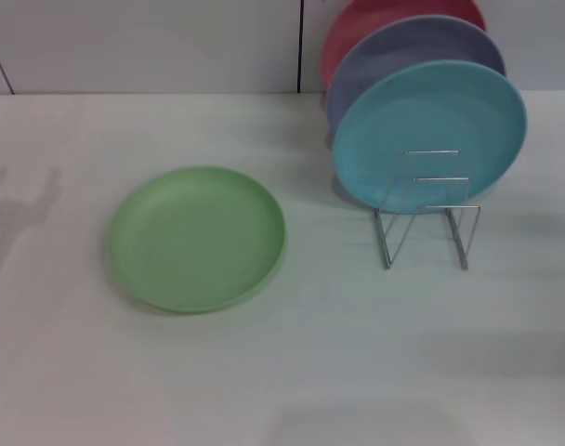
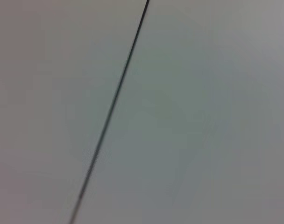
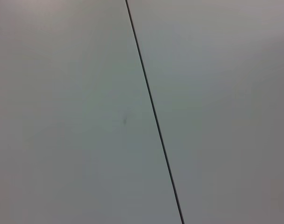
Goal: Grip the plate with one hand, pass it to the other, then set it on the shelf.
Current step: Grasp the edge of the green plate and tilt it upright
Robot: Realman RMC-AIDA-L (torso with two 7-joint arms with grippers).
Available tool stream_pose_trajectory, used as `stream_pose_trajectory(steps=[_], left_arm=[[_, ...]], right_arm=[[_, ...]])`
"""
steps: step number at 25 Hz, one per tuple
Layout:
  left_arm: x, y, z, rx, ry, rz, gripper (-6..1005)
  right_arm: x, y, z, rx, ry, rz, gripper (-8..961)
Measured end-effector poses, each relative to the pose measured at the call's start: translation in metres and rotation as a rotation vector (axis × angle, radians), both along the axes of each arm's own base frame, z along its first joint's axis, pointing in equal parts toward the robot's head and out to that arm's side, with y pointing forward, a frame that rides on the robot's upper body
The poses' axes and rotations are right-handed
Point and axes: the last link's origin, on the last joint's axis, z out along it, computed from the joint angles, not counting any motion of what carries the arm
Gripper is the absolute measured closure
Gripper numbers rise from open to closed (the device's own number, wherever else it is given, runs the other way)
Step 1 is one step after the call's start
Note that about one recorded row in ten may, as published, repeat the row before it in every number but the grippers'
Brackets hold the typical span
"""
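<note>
Left of frame centre, the plate (image 1: 198,238) lies flat on the table (image 1: 292,353), likely light, stiff and slick; grasp its raised rim. The left gripper is open; the right is not visible, state unknown.

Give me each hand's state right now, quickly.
Left hand: open.
Right hand: not in any view, so its state cannot be told.
The plate lies flat on the table, unheld.

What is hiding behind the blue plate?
Behind the light blue plate a lavender plate stands in the wire rack, and behind that a red plate. Only their upper edges show; the rest is covered.
</note>
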Motion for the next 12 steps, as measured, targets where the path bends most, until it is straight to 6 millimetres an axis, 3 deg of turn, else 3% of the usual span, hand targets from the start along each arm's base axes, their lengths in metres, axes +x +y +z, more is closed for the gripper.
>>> stream_pose_trajectory(steps=[6,12], left_arm=[[0.013,0.018,0.01,-0.131,-0.067,-0.03,168],[0.038,0.035,0.027,-0.296,-0.106,-0.018,168]], right_arm=[[0.0,0.0,0.002,0.01,0.0,-0.003,229],[-0.001,0.001,0.003,0.016,0.001,0.004,229]])
